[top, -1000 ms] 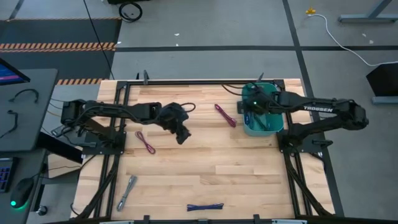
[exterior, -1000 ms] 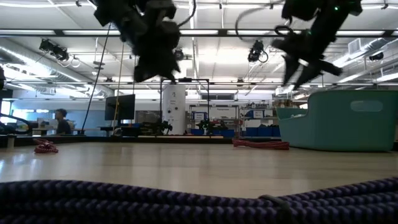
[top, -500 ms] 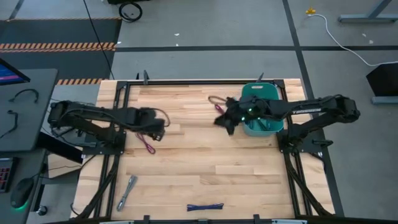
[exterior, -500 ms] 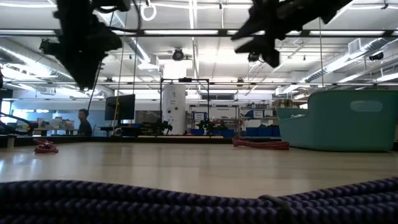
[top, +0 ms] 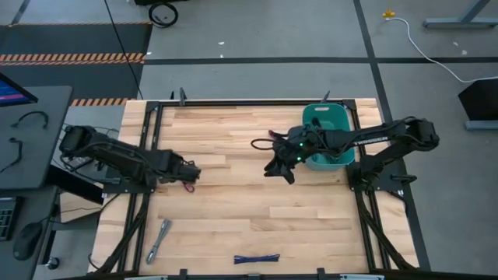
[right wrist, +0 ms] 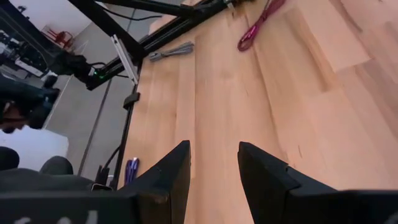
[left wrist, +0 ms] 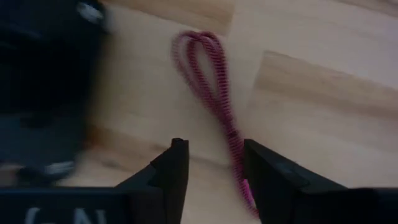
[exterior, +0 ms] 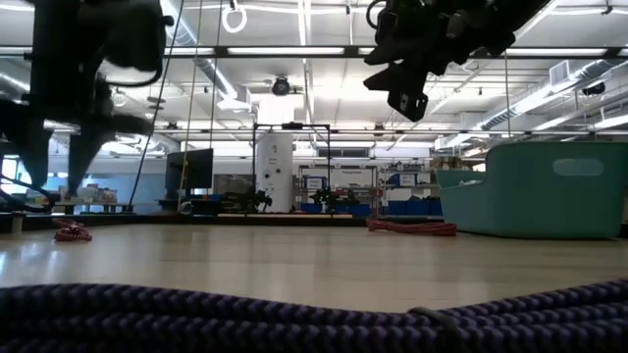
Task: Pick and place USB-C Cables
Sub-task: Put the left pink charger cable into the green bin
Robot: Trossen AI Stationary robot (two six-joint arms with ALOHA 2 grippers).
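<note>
Four cables on table: magenta under open, empty left hand, another magenta by the bin, silver-grey, blue; right hand open, empty.

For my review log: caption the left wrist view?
Open left end effector poised over a magenta cable on the wooden table.

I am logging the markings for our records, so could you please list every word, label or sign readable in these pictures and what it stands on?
No text here can be read for certain.
On the right arm: white lettering, too small to read.
On the left arm's casing: pale letters, cut off and blurred.
On the floor tape: orange and black warning stripes, no words.
</note>
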